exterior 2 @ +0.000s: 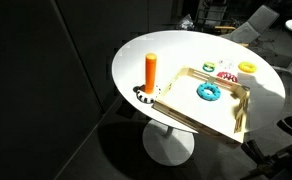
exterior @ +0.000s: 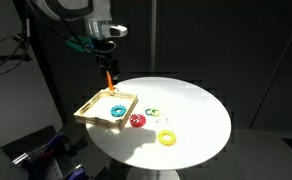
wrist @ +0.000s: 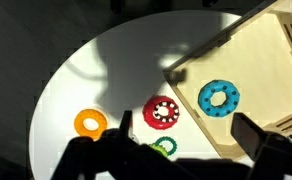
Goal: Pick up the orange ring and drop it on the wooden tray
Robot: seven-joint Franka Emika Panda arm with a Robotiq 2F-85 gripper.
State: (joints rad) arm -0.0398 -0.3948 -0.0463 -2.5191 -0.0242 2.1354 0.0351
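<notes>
Above the tabletop, near the tray's rim and the small rings, the gripper (exterior: 107, 45) hangs clear of every object. In the wrist view its fingers (wrist: 254, 133) are spread wide with nothing held between them.

The wooden tray (exterior: 87, 109) lies flat beside the upright orange peg, one corner close to the table edge. A blue ring (wrist: 218, 97) rests on it.

A red ring (wrist: 162, 113) lies on the tabletop just beside the tray rim, and a green ring (wrist: 164, 148) lies near the red one.

The orange ring (wrist: 90, 122) lies flat on the bare tabletop beyond the red ring, well apart from the tray. In both exterior views it (exterior: 167, 138) appears yellow and sits nearer the table edge (exterior 2: 247, 68).
</notes>
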